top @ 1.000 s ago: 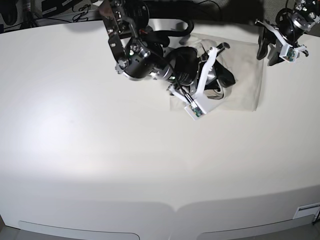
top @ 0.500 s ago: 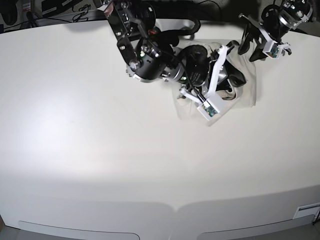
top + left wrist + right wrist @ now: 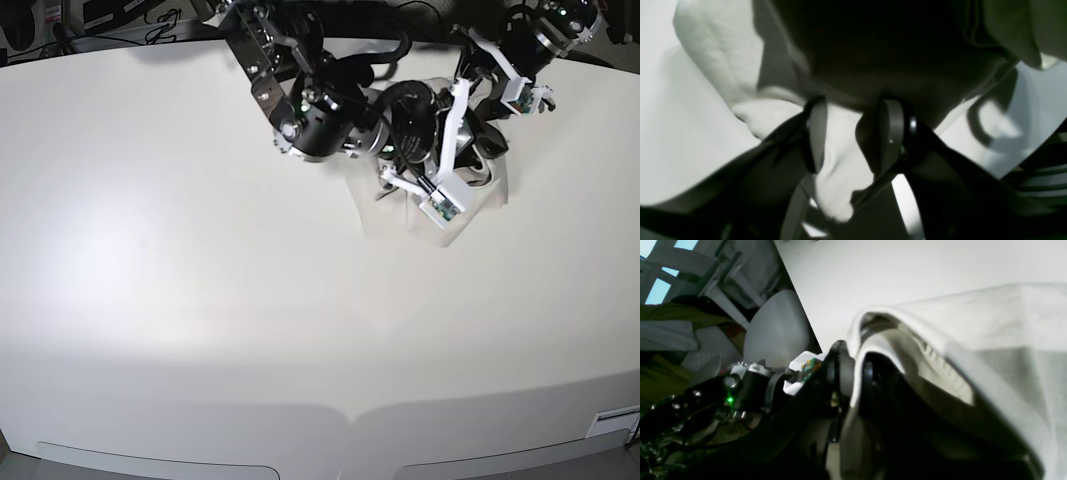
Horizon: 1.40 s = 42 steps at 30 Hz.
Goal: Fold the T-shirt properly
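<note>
The pale T-shirt (image 3: pixel 500 190) lies bunched at the back right of the white table (image 3: pixel 200 280), mostly hidden under both arms. In the right wrist view my right gripper (image 3: pixel 853 373) is shut on a hemmed edge of the T-shirt (image 3: pixel 973 326), which it holds lifted so the cloth drapes off to the right. In the base view this gripper (image 3: pixel 470 150) is over the shirt's middle. In the left wrist view my left gripper (image 3: pixel 853 136) is part open around a thick fold of the T-shirt (image 3: pixel 840 160), with more cloth hanging above it. In the base view it (image 3: pixel 485 95) is at the shirt's far edge.
The two arms cross close together over the shirt at the back right. Beyond the table's far edge there are cables and a chair (image 3: pixel 773 330). A small label (image 3: pixel 615 420) sits at the front right corner.
My right arm has shifted slightly to the right, carrying the shirt's left edge with it. My left arm has moved left and inward toward it. The visible shirt has become narrower.
</note>
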Tool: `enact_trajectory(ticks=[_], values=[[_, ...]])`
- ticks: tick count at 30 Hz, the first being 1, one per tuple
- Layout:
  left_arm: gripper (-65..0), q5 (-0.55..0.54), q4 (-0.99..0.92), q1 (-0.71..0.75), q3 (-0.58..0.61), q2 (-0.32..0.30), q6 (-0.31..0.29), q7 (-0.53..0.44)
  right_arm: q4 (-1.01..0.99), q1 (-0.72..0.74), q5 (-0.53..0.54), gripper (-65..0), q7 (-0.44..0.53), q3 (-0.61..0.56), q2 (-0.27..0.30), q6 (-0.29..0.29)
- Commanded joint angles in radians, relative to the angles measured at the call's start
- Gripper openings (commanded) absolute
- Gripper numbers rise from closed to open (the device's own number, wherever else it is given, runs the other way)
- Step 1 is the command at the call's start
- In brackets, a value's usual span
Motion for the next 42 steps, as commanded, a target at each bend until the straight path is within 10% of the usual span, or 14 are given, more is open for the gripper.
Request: enact_trajectory(ticks=[1,4,7,11,19,36,42], values=[[-41.2,-0.011,0.012,0.003,-0.003,-0.010,-0.008,-0.020,0.016,0.014,0.028,-65.0,0.045,-0.002,-0.014,0.011],[-41.2,-0.011,0.012,0.003,-0.003,-0.009,-0.008,-0.020,0.016,0.014,0.032,-65.0,0.055,-0.003,-0.014,0.011],[-41.2,-0.011,0.012,0.003,-0.003,-0.009,-0.008,-0.021,0.016,0.014,0.067,-50.2,0.056,-0.010,-0.014,0.012],[-41.2,-0.011,0.012,0.003,-0.003,-0.009,-0.008,-0.021,0.016,0.014,0.188,-38.7,0.055,-0.011,-0.014,0.133],[-41.2,-0.011,0.012,0.003,-0.034,-0.036,-0.008,-0.012,0.016,0.017,0.295,-38.7,0.055,-0.003,-0.014,0.169],[-41.2,-0.177,0.017,0.046,-0.302,-0.043,-0.008,0.008,0.018,0.125,-0.028,-38.7,-0.070,0.328,-0.011,0.164],[-41.2,-0.188,0.100,0.079,-0.302,-0.043,-0.008,0.014,0.018,0.124,-0.028,-38.7,-0.092,0.386,0.075,0.164]])
